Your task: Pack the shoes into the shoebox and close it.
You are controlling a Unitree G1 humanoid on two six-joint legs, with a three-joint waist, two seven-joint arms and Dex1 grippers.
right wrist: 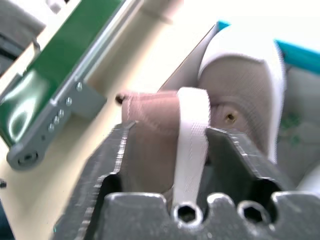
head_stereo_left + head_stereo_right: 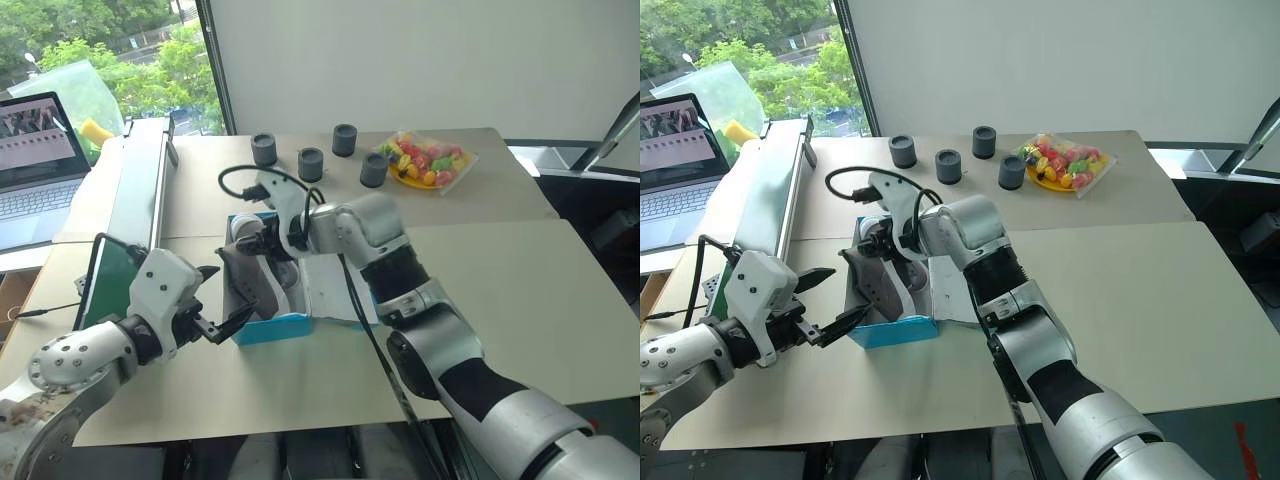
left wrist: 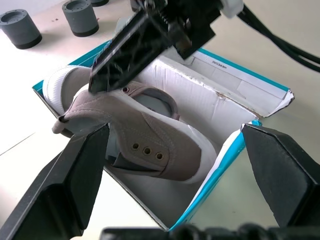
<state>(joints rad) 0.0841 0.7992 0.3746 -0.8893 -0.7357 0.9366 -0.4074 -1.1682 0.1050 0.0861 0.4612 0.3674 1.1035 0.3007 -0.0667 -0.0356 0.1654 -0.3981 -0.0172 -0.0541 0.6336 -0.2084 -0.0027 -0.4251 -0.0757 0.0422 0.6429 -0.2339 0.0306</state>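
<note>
Head camera, left eye: the shoebox (image 2: 300, 318) is sitting open on the tan table (image 2: 520, 290), near the front edge, beside the long green-and-silver conveyor (image 2: 135, 200). The right gripper (image 2: 262, 243) is reaching over the box from the right and is closing on the upper of one of the shoes (image 2: 252, 285), which is standing tilted at the left end of the box with part of it above the rim. The left gripper (image 2: 215, 300) is hovering just off the left end of the box with its fingers spread wide and nothing between them. Four small dark cylinders (image 2: 311, 163) and a bag of coloured items (image 2: 428, 160) are lying at the far side of the table; a laptop (image 2: 35, 165) is standing past the conveyor.

Head camera, right eye: the same layout is showing; the flap lid (image 2: 952, 290) is lying open on the right side of the box.

Left wrist camera: the grey shoe is lying inside the white interior, and a white toe cap (image 3: 60, 85) is showing beside it. The black fingers of the right gripper are closing on its upper from above.

Right wrist camera: the gripper's two fingers (image 1: 232, 150) are closing on grey fabric and a white pull strap (image 1: 192, 135) of the shoe.
</note>
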